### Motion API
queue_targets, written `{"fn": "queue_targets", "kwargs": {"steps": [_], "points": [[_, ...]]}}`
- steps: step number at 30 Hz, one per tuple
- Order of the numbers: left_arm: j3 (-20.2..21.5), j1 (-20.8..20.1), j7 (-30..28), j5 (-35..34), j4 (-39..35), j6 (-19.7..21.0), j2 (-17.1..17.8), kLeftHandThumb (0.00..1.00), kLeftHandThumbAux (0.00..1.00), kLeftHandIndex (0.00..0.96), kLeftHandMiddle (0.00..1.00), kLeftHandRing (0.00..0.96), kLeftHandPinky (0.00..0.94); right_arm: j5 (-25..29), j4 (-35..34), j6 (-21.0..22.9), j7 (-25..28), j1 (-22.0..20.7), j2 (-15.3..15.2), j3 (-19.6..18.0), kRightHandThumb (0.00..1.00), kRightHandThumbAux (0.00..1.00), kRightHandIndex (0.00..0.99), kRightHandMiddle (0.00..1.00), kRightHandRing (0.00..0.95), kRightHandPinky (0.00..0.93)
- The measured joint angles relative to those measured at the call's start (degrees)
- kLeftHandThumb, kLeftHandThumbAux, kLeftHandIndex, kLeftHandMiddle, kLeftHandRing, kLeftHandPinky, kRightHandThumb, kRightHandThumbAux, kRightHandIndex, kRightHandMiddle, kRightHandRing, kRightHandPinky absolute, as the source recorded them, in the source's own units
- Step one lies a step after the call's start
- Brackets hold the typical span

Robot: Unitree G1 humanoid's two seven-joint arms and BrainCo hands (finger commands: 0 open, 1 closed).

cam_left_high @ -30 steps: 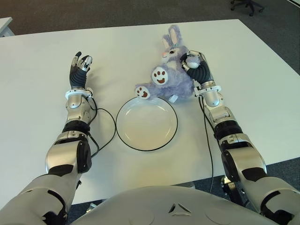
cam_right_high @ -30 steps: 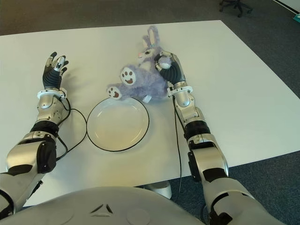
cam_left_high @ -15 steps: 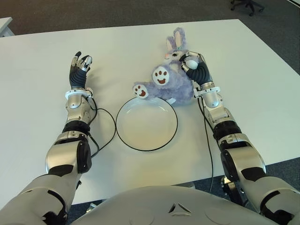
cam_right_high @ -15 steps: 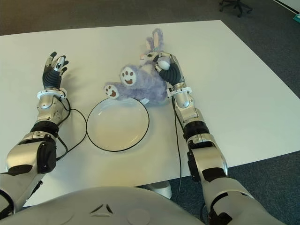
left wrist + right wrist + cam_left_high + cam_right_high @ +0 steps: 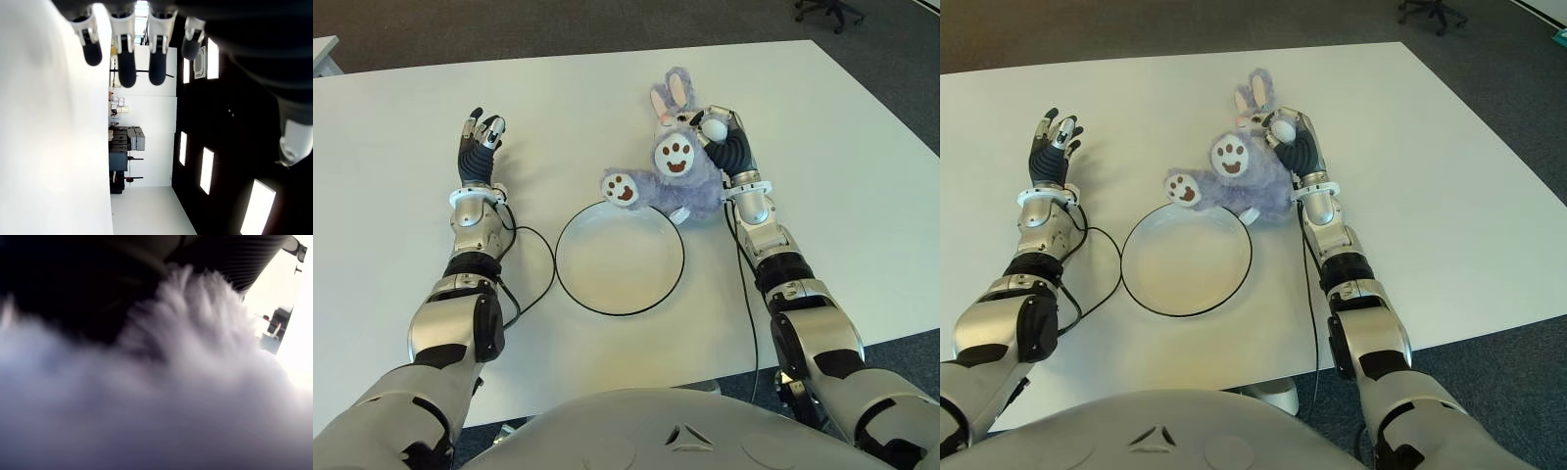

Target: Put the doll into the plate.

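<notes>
Left hand [image 5: 481, 137] sits well left of the round white plate with a thin black rim [image 5: 570, 284], fingers [image 5: 126, 61] spread and straight, holding nothing; black cable [image 5: 540, 257] loops between its forearm and the plate. Fluffy purple plush rabbit doll with white brown-padded paws [image 5: 680, 174] lies on the white table [image 5: 391, 196] at the plate's far-right edge, one paw over the rim, ears pointing away from the plate. Right hand [image 5: 724, 139] is right of the plate, fingers closed around the doll; its wrist view is filled with purple fur.
</notes>
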Motion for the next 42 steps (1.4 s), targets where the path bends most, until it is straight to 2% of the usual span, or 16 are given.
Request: {"fn": "queue_targets", "kwargs": {"steps": [12, 31, 42], "points": [[0.0, 0.03, 0.0, 0.0, -0.08, -0.02, -0.04, 0.0, 0.472, 0.052, 0.191, 0.185, 0.096, -0.39, 0.56, 0.19, -5.34, 0.05, 0.79, -0.86, 0.709, 0.713, 0.44, 0.857, 0.866, 0.839], [-0.01, 0.21, 0.0, 0.0, -0.43, 0.01, -0.09, 0.0, 0.48, 0.06, 0.191, 0.19, 0.125, -0.21, 1.64, -0.49, -6.92, -0.07, 0.88, -1.45, 0.706, 0.714, 0.44, 0.862, 0.87, 0.844], [0.0, 0.2, 0.14, 0.0, -0.44, 0.18, -0.08, 0.0, 0.485, 0.059, 0.198, 0.194, 0.107, -0.08, 3.69, -3.21, -8.33, -1.02, 0.86, -1.74, 0.708, 0.713, 0.44, 0.859, 0.87, 0.849]]}}
